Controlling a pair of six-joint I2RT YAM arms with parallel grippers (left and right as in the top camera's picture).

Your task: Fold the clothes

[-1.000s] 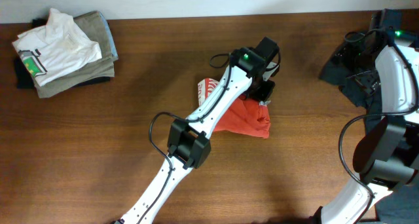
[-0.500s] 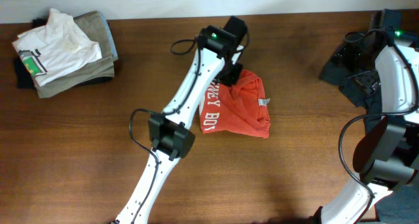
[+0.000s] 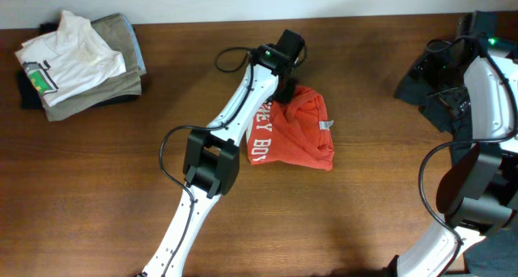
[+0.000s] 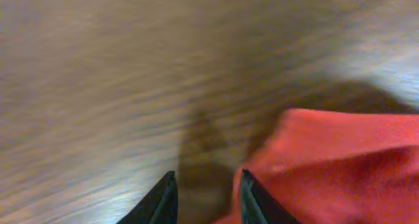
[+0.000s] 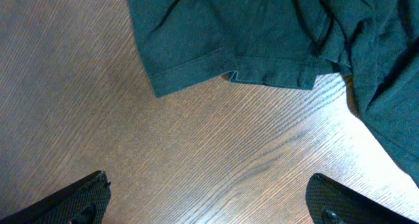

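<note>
As left fingers (image 4: 162, 203) gape, T-shirt (image 4: 327, 165) beside (rightward)

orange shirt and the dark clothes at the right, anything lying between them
Nothing: the overhead view shows only bare table between the orange shirt and the dark clothes.

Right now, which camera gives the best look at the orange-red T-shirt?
The overhead view: the whole T-shirt lies crumpled, white lettering showing, only one corner under the left arm. The left wrist view catches just a blurred red edge beside the left tool. The right wrist view shows none of it, only a dark garment.
</note>
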